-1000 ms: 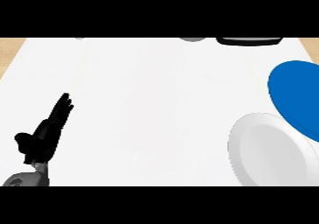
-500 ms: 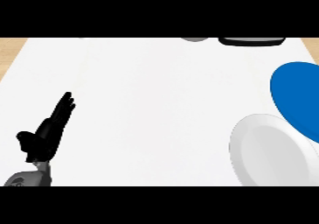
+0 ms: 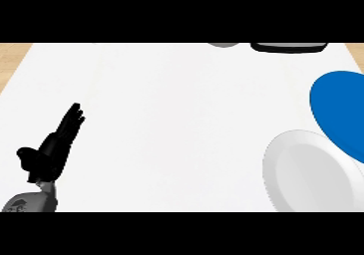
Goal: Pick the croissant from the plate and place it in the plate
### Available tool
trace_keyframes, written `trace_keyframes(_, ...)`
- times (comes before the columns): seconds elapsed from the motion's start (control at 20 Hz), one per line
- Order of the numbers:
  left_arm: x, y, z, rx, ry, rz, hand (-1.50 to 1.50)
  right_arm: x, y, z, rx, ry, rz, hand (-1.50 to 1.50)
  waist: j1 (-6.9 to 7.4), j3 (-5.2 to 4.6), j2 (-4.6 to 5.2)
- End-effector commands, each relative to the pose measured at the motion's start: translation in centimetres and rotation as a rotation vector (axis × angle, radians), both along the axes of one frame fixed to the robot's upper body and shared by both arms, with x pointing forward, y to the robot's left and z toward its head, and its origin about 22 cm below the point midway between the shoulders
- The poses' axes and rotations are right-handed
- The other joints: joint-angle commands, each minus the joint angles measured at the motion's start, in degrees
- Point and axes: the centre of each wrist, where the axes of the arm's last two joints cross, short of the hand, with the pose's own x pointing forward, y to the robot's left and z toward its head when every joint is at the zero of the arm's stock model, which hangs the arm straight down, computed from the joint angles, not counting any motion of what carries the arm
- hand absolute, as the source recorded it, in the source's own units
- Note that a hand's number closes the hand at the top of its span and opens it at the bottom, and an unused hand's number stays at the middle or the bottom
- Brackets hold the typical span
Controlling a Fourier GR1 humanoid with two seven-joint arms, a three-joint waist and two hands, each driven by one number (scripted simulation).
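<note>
Head view. White counter [image 3: 177,114], pale wood showing at its far left corner. White plate [image 3: 309,174] sits low on the right; blue plate [image 3: 346,114] lies just beyond it, the white rim overlapping the blue edge. Croissant: cannot be made out on either plate. Left hand [image 3: 52,149] well to the left of the white plate, fingers straight and pressed together, thumb out, holding nothing. Dark object [image 3: 287,47] far beyond the white plate.
</note>
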Motion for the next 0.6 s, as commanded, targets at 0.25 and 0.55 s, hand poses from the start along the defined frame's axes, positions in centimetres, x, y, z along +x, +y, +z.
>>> trace_keyframes(0.25,0.0,-0.1,0.2,0.008,0.015,-0.004,0.0,6.7,4.9,-3.0,0.028,0.035,0.029,1.5,-0.2,0.01,-0.06)
trace_keyframes(0.55,-0.3,-1.3,0.1,0.004,-0.012,-0.009,0.0,8.9,6.1,-7.1,0.185,-0.005,-0.131,-1.5,0.81,0.09,0.21)
